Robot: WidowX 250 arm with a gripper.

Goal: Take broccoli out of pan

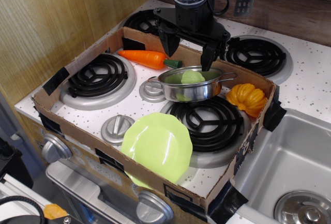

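Observation:
The pale-green broccoli (pixel 192 77) lies inside the shiny steel pan (pixel 195 91), which sits at the back edge of the front right burner (pixel 209 122). My black gripper (pixel 188 54) hangs open just behind and above the pan, its two fingers spread wide. The left finger (pixel 168 43) points down near the carrot's stem, the right finger (pixel 209 57) points down over the pan's back rim. It holds nothing and does not touch the broccoli.
An orange carrot (pixel 143 57) lies behind the pan on the left. An orange pumpkin (pixel 249 99) sits right of the pan. A lime-green plate (pixel 157 145) leans at the front. A cardboard box wall (pixel 77 131) rings the stove. A sink (pixel 295 172) is at right.

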